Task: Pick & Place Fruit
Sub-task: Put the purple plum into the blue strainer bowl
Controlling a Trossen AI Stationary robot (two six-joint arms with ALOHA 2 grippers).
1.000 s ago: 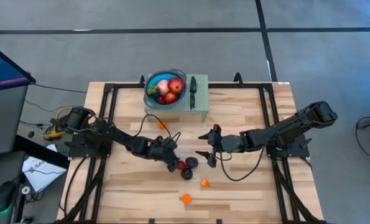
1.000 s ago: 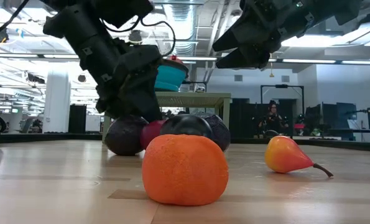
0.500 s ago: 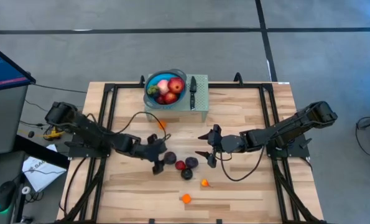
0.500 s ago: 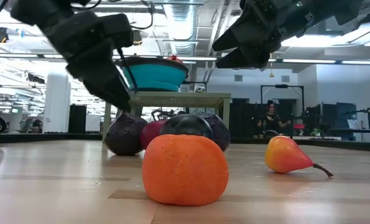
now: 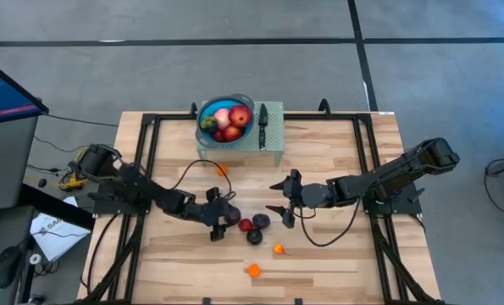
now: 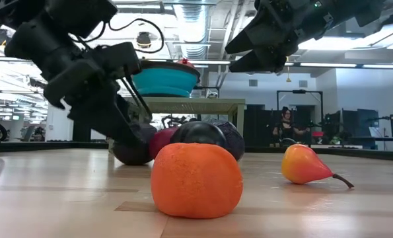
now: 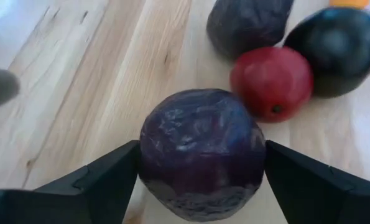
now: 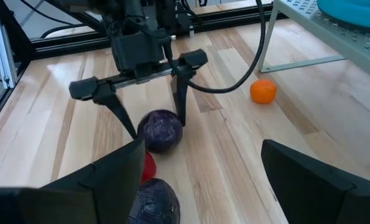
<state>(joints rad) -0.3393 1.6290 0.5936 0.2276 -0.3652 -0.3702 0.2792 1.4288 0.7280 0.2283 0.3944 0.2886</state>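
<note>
A dark purple fruit [image 7: 200,124] rests on the table at the left end of a cluster with a small red fruit [image 7: 272,81], another purple one [image 7: 247,25] and a near-black one [image 7: 337,46]. My left gripper [image 5: 225,218] is open and low at the table, one finger on each side of that purple fruit [image 8: 160,130]. My right gripper [image 5: 275,197] is open and hovers above the table just right of the cluster, touching nothing. Two red apples and a pale pink fruit lie in the blue bowl [image 5: 239,102]. My left gripper comes slanting down from the table's left. Its fingertips [image 7: 119,165] stand at the widest part of the purple fruit's sides [image 7: 148,143]. I cannot tell whether the pads touch it. The fruit sits on the table.
The bowl stands on a green perforated stand [image 5: 273,144] at the far edge, with a black-handled knife [image 5: 263,121] beside it. A small orange fruit [image 5: 220,169] lies near the stand. A pear-shaped orange fruit [image 5: 279,249] and a round orange one [image 5: 252,270] lie toward the near edge.
My left gripper drew back from the fruit cluster toward the table's left, uncovering the purple fruit. It then moved right again and came down low around that fruit. My right arm has kept still.
</note>
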